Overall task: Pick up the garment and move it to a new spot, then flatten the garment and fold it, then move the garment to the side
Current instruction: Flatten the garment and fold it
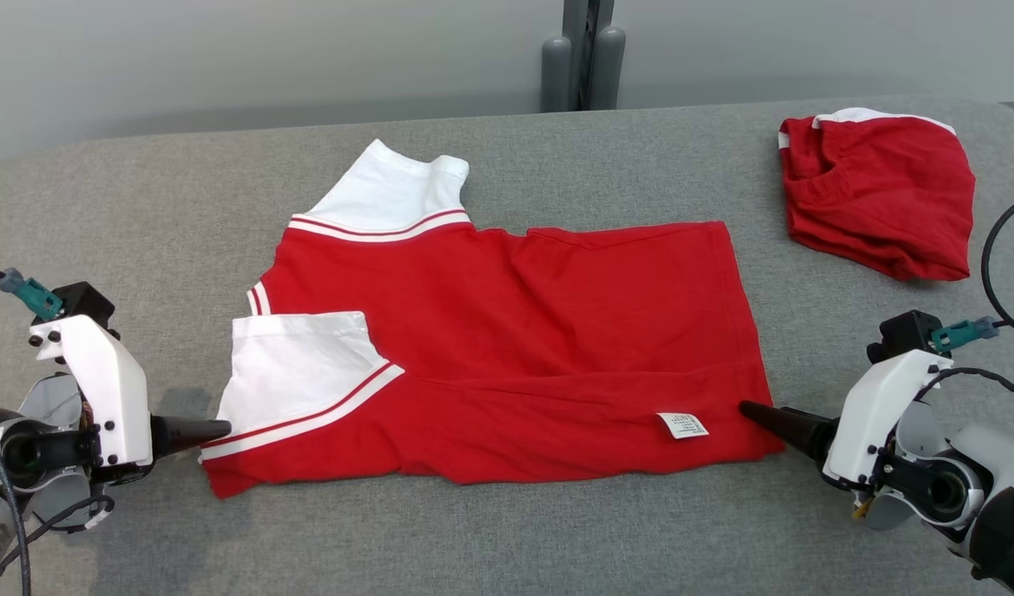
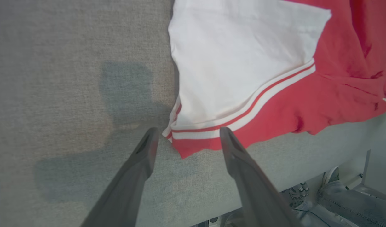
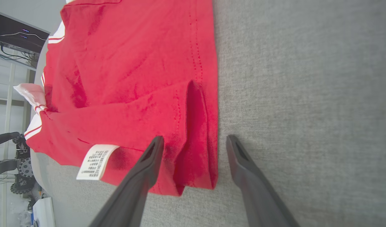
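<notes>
Bracketing near corners of the garment (image 1: 507, 331), my left hand (image 2: 188, 134) and right hand (image 3: 194, 140) stand apart.
I'd pinch both layers evenly before folding.

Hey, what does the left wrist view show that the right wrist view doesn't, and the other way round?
Left wrist, not right wrist: a person's shoe and denim leg beyond the grey surface. Right wrist, not left wrist: the stitched hem, the care label plainly, a dark screen. Both: the red shirt with a white striped sleeve on that surface, and an open gripper at a corner: left gripper at the sleeve end, right gripper straddling the hem.
</notes>
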